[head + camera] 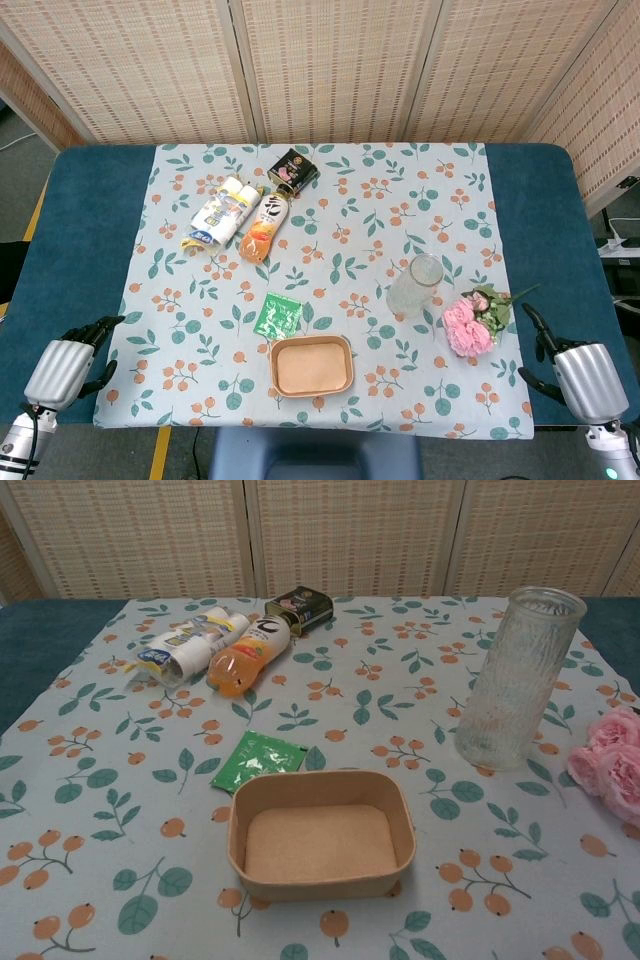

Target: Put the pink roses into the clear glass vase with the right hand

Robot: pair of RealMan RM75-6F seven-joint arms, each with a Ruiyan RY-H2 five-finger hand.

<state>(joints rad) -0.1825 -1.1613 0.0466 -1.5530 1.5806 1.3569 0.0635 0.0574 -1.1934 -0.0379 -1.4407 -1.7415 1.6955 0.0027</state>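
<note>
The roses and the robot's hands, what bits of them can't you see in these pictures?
- Pink roses: chest view cuts them off at the right edge; stems are out of frame there.
- Right hand: head view shows only its back; neither hand appears in the chest view.
- Left hand: same, seen from behind.
- Green packet: print too small to read in either view.
- Clear glass vase: whether it holds water is unclear.
</note>
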